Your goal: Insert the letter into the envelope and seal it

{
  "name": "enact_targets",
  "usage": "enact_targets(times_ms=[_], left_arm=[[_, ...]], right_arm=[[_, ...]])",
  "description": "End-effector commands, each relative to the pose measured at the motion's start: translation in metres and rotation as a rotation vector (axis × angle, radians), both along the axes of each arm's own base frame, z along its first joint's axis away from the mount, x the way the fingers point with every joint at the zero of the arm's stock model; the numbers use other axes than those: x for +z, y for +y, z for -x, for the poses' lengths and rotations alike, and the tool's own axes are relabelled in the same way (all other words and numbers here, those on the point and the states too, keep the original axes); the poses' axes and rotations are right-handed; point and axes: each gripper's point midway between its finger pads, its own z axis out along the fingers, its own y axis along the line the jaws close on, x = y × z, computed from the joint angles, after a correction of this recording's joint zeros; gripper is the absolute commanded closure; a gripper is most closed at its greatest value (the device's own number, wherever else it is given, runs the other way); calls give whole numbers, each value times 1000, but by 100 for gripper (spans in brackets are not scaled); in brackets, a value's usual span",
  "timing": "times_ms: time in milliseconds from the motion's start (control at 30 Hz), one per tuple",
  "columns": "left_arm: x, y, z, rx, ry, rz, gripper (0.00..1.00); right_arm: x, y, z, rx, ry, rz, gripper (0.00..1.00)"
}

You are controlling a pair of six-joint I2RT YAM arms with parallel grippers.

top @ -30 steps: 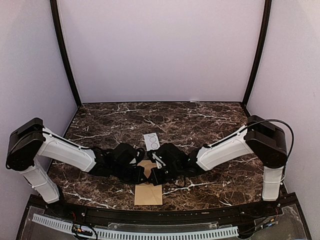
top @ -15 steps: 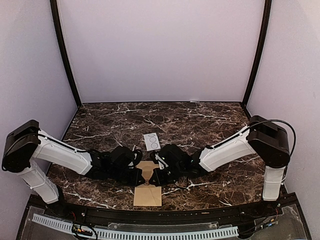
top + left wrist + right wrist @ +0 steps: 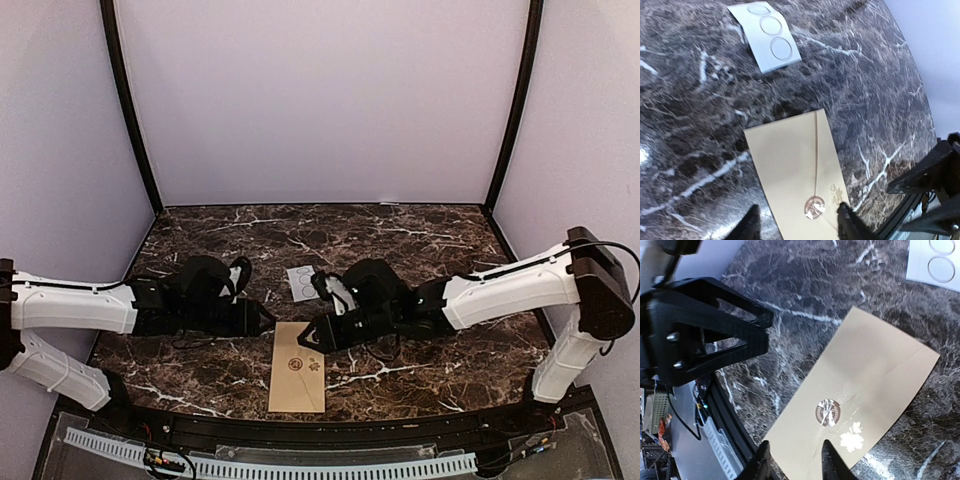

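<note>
The tan envelope [image 3: 298, 366] lies flat near the table's front edge, flap folded down, with a round metallic seal [image 3: 815, 207] on the flap's tip. A pale leaf print [image 3: 852, 435] sits beside the seal. The letter is not in sight. My left gripper [image 3: 258, 317] hovers just left of the envelope's far end, jaws open and empty [image 3: 799, 226]. At the far right corner of the envelope my right gripper [image 3: 312, 337] hangs just above it, open with a narrower gap [image 3: 795, 463], nothing between its fingers.
A white sticker card [image 3: 303, 282] with circles lies just beyond the envelope, between the two grippers. The black front rail [image 3: 300, 425] runs close in front of the envelope's near end. Pale walls enclose the marble table [image 3: 420, 240] on three sides.
Both grippers were shut and pressed together over the envelope; they have drawn apart, left arm leftward and right arm rightward, and opened. The envelope's sealed face is now uncovered.
</note>
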Motion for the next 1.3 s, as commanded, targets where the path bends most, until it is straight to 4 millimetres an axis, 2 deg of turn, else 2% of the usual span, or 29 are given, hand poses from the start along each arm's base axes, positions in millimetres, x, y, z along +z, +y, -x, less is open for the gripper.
enact_targets(times_ms=[0, 33, 67, 100, 133, 167, 200, 233, 267, 300, 333, 367, 400, 433, 467, 500, 533, 600, 667, 733, 767, 800, 867, 900, 1000, 1100, 1133, 1167, 1267], left_arm=[[22, 24, -37, 47, -105, -28, 36], [27, 33, -51, 82, -130, -24, 26], [32, 36, -60, 76, -163, -37, 22], [35, 48, -76, 98, -197, -55, 15], [38, 63, -94, 148, -216, -63, 13], [41, 68, -106, 156, -250, -67, 10], [41, 89, -122, 213, -264, -72, 10], [46, 96, -134, 233, -299, -54, 9], [44, 118, -145, 285, -302, -50, 9], [51, 128, -156, 312, -347, -33, 8], [47, 154, -164, 372, -352, -38, 8], [57, 166, -172, 408, -401, -16, 7], [50, 195, -175, 471, -396, -5, 7], [61, 209, -180, 519, -440, 47, 7], [49, 240, -176, 585, -430, 60, 7], [51, 254, -173, 624, -468, 77, 7], [50, 281, -171, 695, -485, 55, 7], [55, 309, -164, 775, -556, -14, 6], [60, 324, -154, 812, -627, -109, 5], [69, 330, -145, 810, -711, -178, 4], [66, 331, -137, 793, -738, -226, 4], [76, 333, -136, 797, -796, -237, 2], [74, 330, -133, 751, -837, -295, 1], [70, 326, -133, 724, -838, -295, 1], [60, 320, -137, 681, -843, -288, 1], [63, 309, -139, 632, -891, -270, 1], [57, 307, -139, 614, -885, -282, 1], [62, 301, -140, 601, -918, -278, 1], [59, 299, -142, 601, -921, -297, 1]], right_arm=[[29, -24, -34, -89, -133, 12, 42], [30, -33, -44, -119, -157, 31, 35], [31, -44, -55, -147, -180, 55, 24], [35, -55, -67, -181, -216, 69, 16], [35, -68, -80, -219, -243, 91, 10], [36, -85, -98, -267, -265, 109, 6], [37, -99, -112, -307, -284, 121, 3], [37, -117, -128, -351, -302, 135, 2], [39, -135, -142, -395, -318, 141, 1], [38, -153, -154, -433, -328, 151, 1], [41, -171, -169, -475, -351, 148, 1], [43, -190, -180, -514, -370, 153, 1], [44, -211, -190, -550, -391, 167, 1], [45, -233, -199, -590, -410, 174, 1], [48, -252, -206, -624, -428, 170, 1], [50, -274, -212, -664, -443, 169, 1], [54, -292, -217, -699, -468, 157, 1], [58, -330, -221, -763, -510, 146, 1], [63, -363, -221, -828, -567, 150, 1], [68, -390, -218, -890, -637, 158, 1], [71, -400, -216, -913, -676, 160, 1], [73, -409, -213, -939, -711, 166, 1], [66, -424, -205, -997, -757, 187, 1], [70, -430, -204, -1024, -780, 186, 1], [75, -445, -193, -1085, -889, 226, 1], [78, -451, -178, -1113, -991, 228, 1], [79, -453, -174, -1125, -1017, 232, 1], [79, -456, -169, -1138, -1046, 234, 1], [79, -457, -162, -1144, -1100, 237, 1]])
